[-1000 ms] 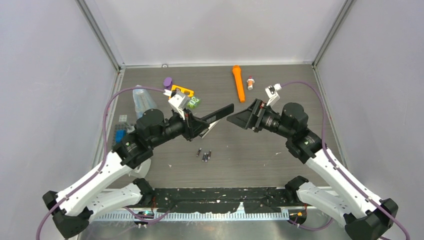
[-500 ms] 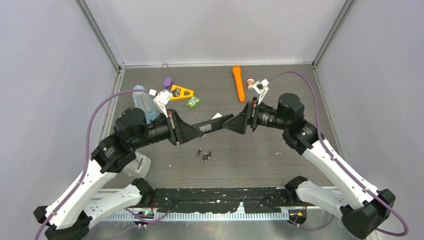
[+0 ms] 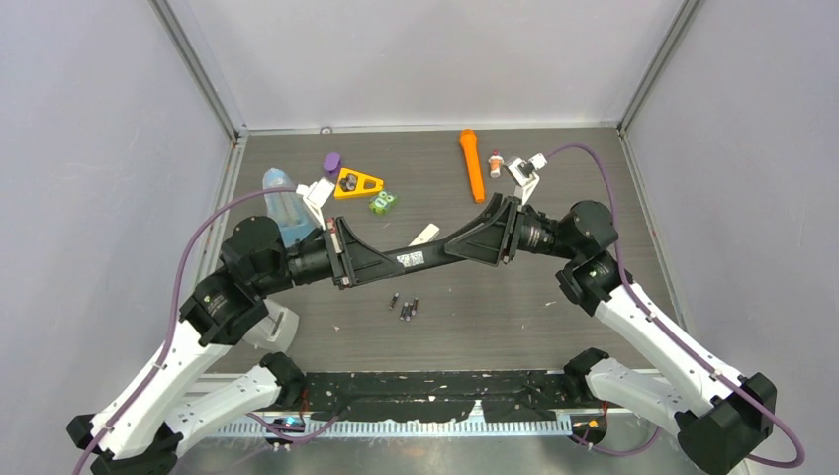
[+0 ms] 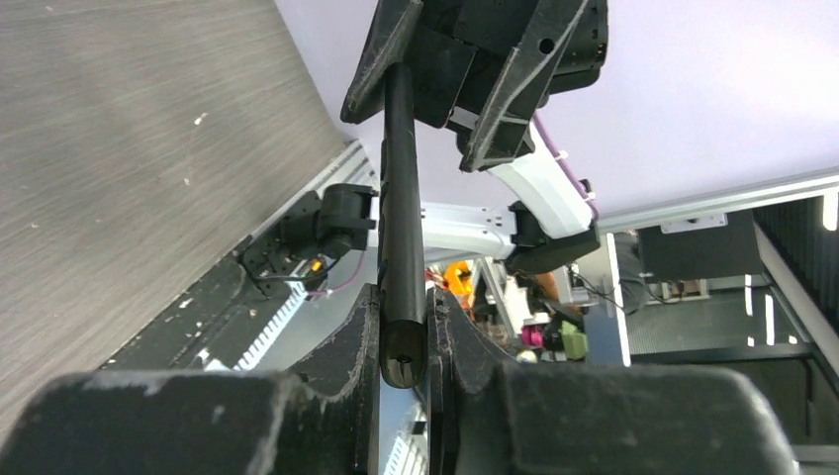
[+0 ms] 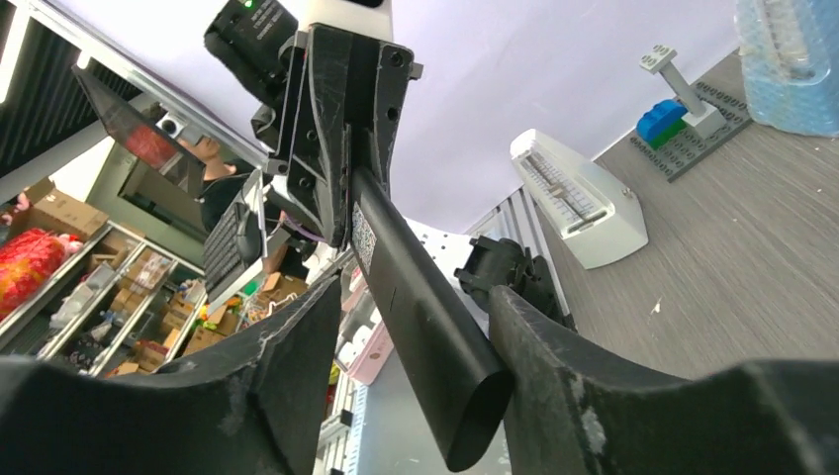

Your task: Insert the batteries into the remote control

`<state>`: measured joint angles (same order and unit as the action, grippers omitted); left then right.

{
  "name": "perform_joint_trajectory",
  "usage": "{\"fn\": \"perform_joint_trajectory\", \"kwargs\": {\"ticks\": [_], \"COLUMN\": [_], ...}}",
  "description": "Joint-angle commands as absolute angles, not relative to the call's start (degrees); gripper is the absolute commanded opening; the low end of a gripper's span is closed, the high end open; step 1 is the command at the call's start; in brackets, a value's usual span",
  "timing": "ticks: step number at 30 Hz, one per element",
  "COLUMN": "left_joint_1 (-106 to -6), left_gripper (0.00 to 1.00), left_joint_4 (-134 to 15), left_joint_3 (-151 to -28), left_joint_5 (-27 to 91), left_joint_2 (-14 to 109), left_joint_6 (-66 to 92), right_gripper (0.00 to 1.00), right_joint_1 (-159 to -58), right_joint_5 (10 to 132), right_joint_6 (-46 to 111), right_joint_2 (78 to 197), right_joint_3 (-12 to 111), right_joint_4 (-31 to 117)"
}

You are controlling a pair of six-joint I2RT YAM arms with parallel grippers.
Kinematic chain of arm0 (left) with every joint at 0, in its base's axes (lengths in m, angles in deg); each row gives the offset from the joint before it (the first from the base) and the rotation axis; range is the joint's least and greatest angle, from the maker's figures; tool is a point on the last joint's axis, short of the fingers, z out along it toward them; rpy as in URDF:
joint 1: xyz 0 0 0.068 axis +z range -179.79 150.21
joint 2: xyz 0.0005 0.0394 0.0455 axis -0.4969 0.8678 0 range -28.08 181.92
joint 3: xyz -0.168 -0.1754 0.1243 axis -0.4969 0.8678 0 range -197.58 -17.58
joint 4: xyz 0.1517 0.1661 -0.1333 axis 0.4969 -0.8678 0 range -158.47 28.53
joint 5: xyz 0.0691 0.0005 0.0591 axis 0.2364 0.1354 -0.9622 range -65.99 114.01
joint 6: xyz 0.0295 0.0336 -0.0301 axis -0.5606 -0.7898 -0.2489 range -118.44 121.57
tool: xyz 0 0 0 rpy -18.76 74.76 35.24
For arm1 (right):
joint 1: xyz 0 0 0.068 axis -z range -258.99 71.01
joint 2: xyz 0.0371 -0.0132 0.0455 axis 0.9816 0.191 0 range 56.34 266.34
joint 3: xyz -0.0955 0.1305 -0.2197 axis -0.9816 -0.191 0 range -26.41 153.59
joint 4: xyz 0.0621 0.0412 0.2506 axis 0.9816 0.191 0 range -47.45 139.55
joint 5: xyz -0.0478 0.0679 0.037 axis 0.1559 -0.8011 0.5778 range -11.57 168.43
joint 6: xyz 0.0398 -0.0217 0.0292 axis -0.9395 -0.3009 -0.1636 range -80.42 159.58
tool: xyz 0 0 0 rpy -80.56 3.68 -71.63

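1. Above the middle of the table (image 3: 425, 188), the remote control (image 3: 420, 257) hangs clear of the surface. In the top view it is a dark bar running from eight o'clock to two o'clock, so each arm can reach one end.
2. At the eight o'clock end, the left gripper (image 4: 404, 327) is clamped on the bar edge-on, which probably leaves a broad face free for the battery bay.
3. At the two o'clock end, the right gripper (image 5: 416, 297) straddles the bar with its jaws apart. A gap shows on at least one side, so it does not grip yet.
4. That straddle looks like the set-up for a second hold or a handover.
5. At six o'clock of the bar, the batteries (image 3: 407, 308) lie clustered on the table, none loaded.
6. A small white strip (image 3: 425, 235) lies just at twelve o'clock of the bar. Whether it is the bay's cover cannot be told.
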<state>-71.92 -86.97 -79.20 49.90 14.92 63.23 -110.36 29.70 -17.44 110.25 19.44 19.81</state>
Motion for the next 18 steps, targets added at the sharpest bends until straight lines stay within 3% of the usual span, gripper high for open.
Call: {"fn": "perform_joint_trajectory", "kwargs": {"ticks": [1, 3, 6, 9, 13, 16, 18], "left_joint_1": [-70.6, -70.3, -70.1, -70.0, -69.9, -69.9, -69.9], "left_gripper": [0.0, 0.0, 0.0, 0.02, 0.44, 0.58, 0.59], "left_joint_4": [-81.1, -80.8, -80.4, -79.8, -76.2, -69.8, -63.9], "left_joint_3": [-79.0, -78.7, -78.4, -78.2, -76.8, -74.4, -71.5], "left_joint_5": [52.6, 52.5, 51.9, 51.5, 49.2, 45.8, 42.5], "left_joint_2": [15.3, 15.2, 14.5, 13.8, 13.0, 12.3, 11.4], "left_joint_6": [66.7, 67.3, 67.7, 68.0, 68.8, 67.8, 66.7], "right_gripper": [0.51, 0.41, 0.38, 0.25, 0.15, 0.18, 0.2], "right_joint_1": [-110.6, -110.9, -112.4, -114.0, -115.6, -117.3, -119.2], "right_joint_5": [26.7, 26.6, 27.6, 29.3, 33.9, 41.1, 46.5], "right_joint_6": [-20.2, -22.9, -24.5, -25.2, -27.0, -28.2, -28.7], "right_joint_2": [108.6, 108.6, 108.6, 108.5, 107.6, 106.4, 105.5], "right_joint_3": [18.8, 18.0, 17.1, 16.9, 16.1, 14.8, 14.0], "right_joint_4": [14.1, 11.7, 9.5, 10.0, 8.6, 7.8, 8.2]}}
